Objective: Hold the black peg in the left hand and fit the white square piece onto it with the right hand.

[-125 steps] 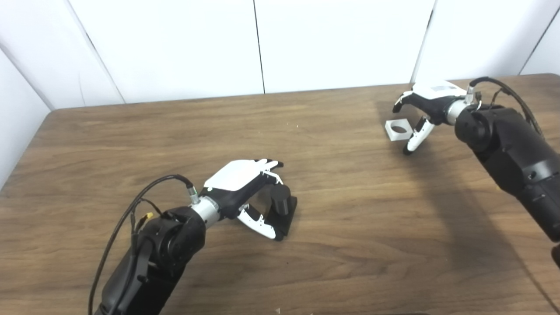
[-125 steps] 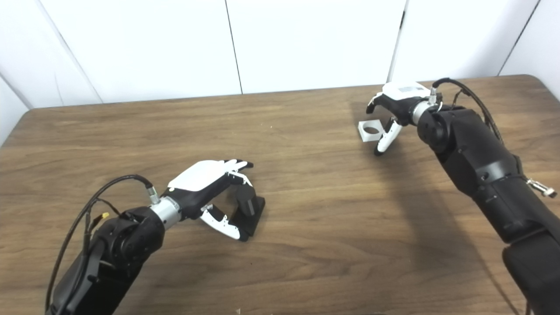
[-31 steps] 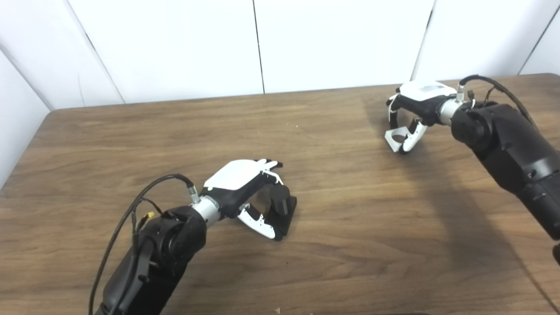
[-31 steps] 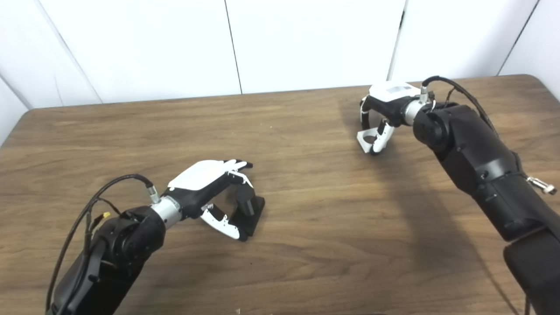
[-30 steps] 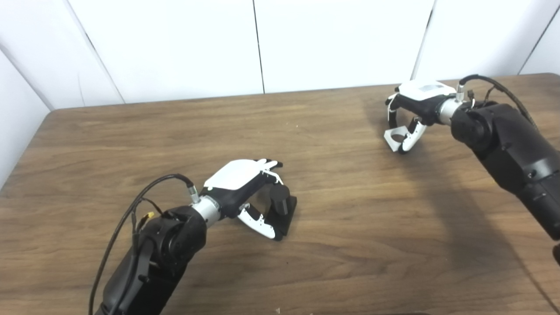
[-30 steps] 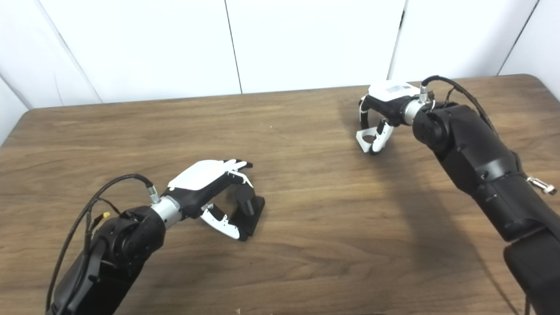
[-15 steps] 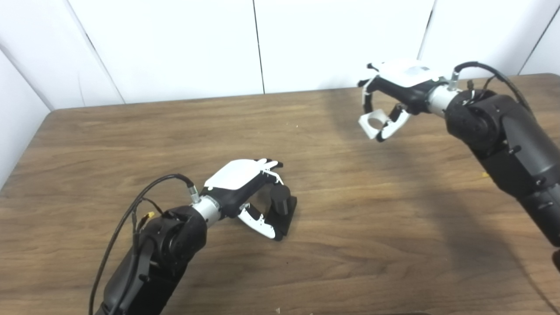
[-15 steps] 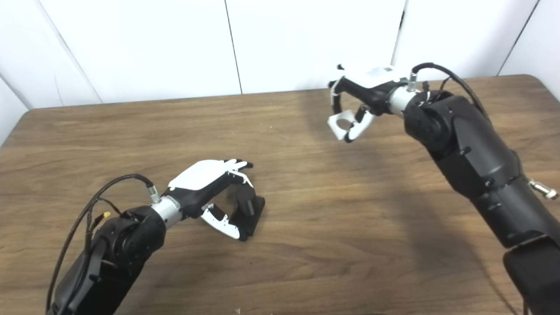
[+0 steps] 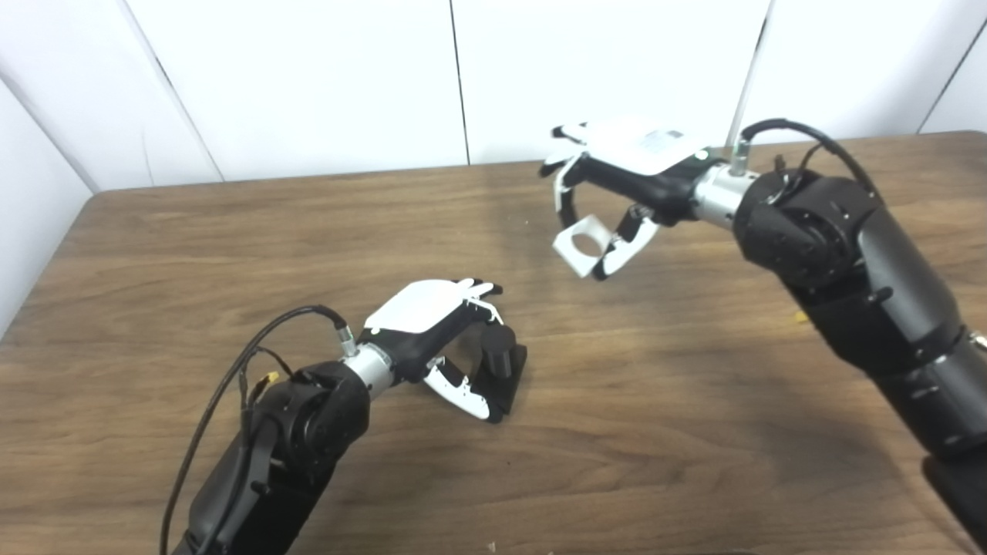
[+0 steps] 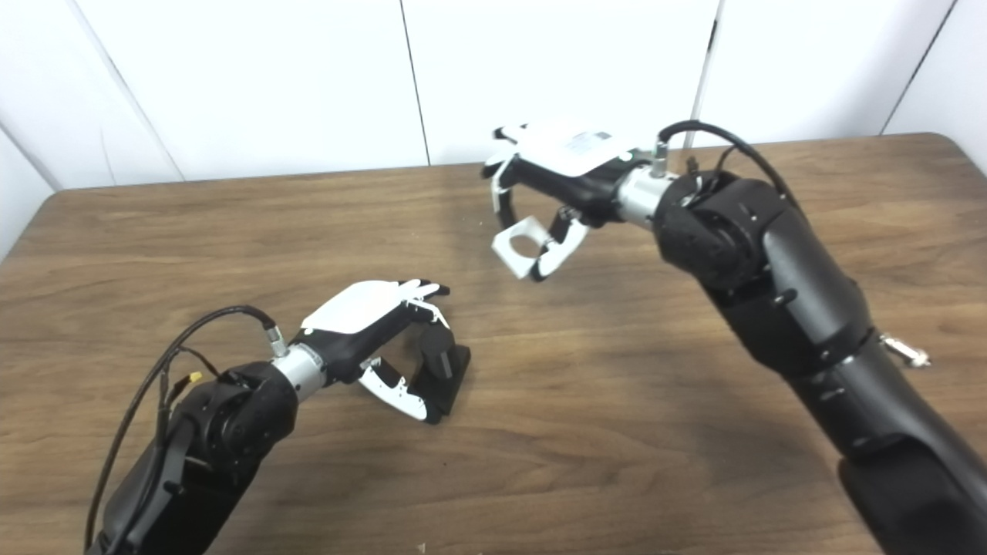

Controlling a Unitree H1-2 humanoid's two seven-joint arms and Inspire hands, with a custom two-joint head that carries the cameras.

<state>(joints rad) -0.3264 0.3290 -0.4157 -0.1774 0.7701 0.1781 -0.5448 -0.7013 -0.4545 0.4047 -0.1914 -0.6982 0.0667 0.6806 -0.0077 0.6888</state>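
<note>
Wooden table (image 9: pixel 655 401): white square piece (image 9: pixel 584 245), pinched by right hand (image 9: pixel 617 166), is now carried clear toward black peg (image 9: pixel 501 362), cupped in left hand (image 9: pixel 432 324)

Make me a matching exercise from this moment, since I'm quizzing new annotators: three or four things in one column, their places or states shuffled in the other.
Things
1. white square piece
2. black peg
3. left hand
4. right hand

States
A. standing on the table, by its base
B. carried clear of the tabletop
C. raised, shut on the carried part
D. low at the tabletop, around the standing part

Pairs: 1-B, 2-A, 3-D, 4-C
</note>
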